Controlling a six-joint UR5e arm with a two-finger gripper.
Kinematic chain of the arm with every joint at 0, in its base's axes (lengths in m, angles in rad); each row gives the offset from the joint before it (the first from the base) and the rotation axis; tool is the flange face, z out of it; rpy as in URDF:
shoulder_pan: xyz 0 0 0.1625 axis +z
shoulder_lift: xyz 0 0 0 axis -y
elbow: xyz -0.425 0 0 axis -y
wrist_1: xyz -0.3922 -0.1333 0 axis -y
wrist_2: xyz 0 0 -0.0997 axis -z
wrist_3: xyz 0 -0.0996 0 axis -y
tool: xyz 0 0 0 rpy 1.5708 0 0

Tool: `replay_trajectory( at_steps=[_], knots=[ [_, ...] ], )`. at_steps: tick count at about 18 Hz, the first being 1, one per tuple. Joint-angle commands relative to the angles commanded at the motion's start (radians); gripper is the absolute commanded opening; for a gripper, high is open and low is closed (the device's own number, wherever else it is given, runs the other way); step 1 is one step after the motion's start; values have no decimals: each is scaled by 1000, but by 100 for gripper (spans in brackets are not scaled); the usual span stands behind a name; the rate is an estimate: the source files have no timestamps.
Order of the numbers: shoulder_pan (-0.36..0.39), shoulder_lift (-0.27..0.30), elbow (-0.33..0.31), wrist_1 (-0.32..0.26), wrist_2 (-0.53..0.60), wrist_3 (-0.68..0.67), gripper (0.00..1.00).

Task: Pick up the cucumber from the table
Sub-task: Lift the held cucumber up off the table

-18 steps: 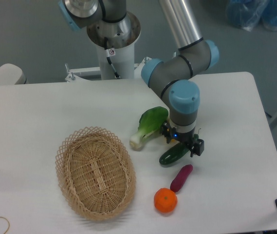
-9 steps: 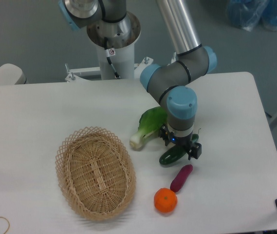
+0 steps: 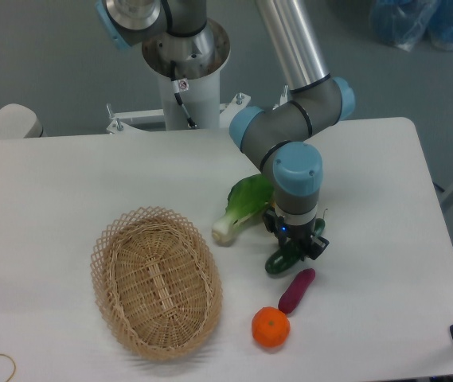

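Note:
The dark green cucumber (image 3: 277, 263) lies on the white table (image 3: 59, 183), right of the basket; only its lower left end and upper right tip show. My gripper (image 3: 296, 242) points straight down over its middle, its jaws closed in on the cucumber's sides. The gripper hides the rest of the cucumber. The cucumber looks low, at or just above the tabletop.
A bok choy (image 3: 242, 205) lies just up-left of the gripper. A purple oblong vegetable (image 3: 296, 290) and an orange (image 3: 271, 327) lie just below it. A wicker basket (image 3: 103, 247) stands to the left. The robot base (image 3: 185, 72) is at the back.
The gripper has come down and shifted a little left onto the cucumber, and its jaws have narrowed. The cucumber's lower left end has turned and moved slightly down-right.

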Motion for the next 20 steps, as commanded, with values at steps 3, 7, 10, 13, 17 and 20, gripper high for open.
replay_trajectory(
  at_steps=[3, 7, 10, 13, 17, 20],
  knots=[
    [3, 3, 6, -2, 0, 12, 29],
    [11, 40, 46, -20, 0, 63, 29],
    [11, 81, 122, -141, -2, 109, 29],
    [3, 107, 234, -279, -5, 124, 30],
    [-5, 150, 328, -426, -14, 124, 30],
    [-23, 161, 360, -460, -34, 123, 31]
  ],
)
